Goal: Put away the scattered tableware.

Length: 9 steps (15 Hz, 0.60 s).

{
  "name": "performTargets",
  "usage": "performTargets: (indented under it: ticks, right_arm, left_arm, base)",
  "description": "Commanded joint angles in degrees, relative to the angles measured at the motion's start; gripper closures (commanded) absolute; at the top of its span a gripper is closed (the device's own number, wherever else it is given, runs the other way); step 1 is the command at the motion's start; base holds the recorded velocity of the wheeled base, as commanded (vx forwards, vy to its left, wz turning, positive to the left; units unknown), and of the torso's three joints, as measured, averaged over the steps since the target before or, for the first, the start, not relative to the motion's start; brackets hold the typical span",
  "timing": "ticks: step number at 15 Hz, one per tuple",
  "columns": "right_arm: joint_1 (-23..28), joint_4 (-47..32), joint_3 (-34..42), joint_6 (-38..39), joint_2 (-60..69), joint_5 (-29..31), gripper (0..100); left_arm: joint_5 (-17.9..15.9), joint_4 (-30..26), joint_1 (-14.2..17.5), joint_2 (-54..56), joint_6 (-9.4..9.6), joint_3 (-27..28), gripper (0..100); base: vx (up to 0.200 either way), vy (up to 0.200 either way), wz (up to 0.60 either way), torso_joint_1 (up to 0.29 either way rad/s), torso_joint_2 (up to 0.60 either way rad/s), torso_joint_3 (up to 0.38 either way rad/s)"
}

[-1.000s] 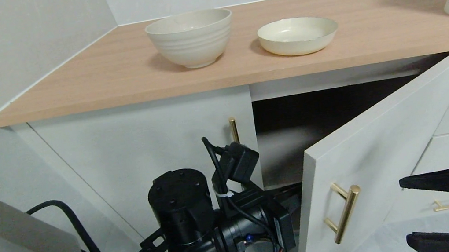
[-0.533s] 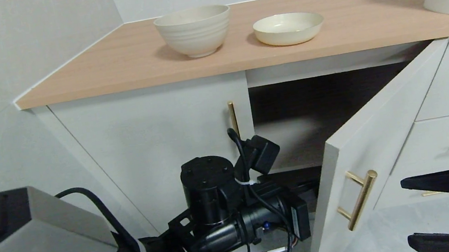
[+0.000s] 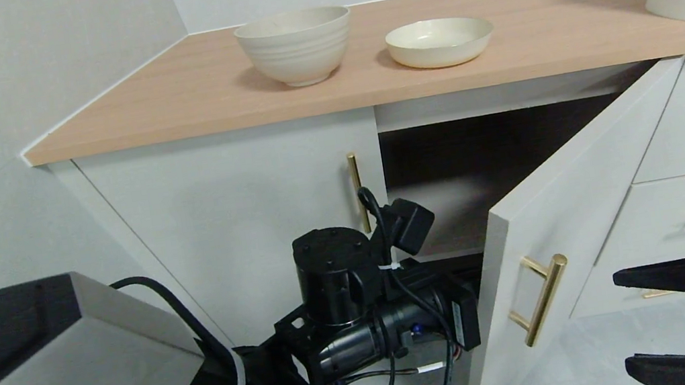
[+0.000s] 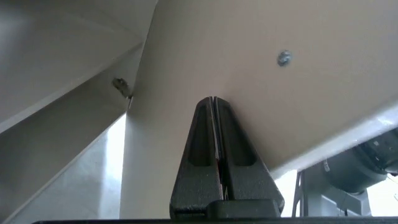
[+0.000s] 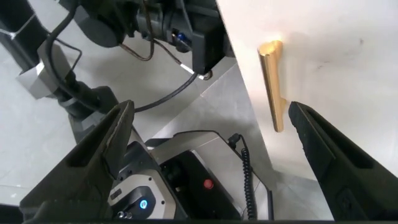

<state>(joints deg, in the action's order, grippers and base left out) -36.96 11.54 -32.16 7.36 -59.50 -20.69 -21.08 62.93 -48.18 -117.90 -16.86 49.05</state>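
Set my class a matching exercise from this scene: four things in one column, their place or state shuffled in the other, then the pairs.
Things
1. deep ribbed cream bowl
2. shallow cream dish
3. white cabinet door with gold bar handle
4. left gripper

Place or state
A. swung open
B. shut
C. leftmost on the wooden countertop
D. on the countertop, right of the bowl

Pairs: 1-C, 2-D, 3-A, 4-B
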Motion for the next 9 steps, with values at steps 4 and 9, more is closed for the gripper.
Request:
performTargets:
  ticks: [4, 9]
  right_arm:
    - [-0.13, -0.03, -0.01, -0.51, 0.88, -0.14, 0]
    - [-5.75, -0.21, 0.78, -0.68, 2.90, -1.46, 0]
  left_arm:
    - [-0.10, -1.76, -0.07, -4.01, -0.19, 5.53, 100]
    - [-0.02, -1.67, -0.60, -4.98, -0.28, 6.84, 100]
  base:
    - [0.000, 0.000, 0.00, 0.000, 0.00, 0.000]
    - [0.000, 0.000, 0.00, 0.000, 0.00, 0.000]
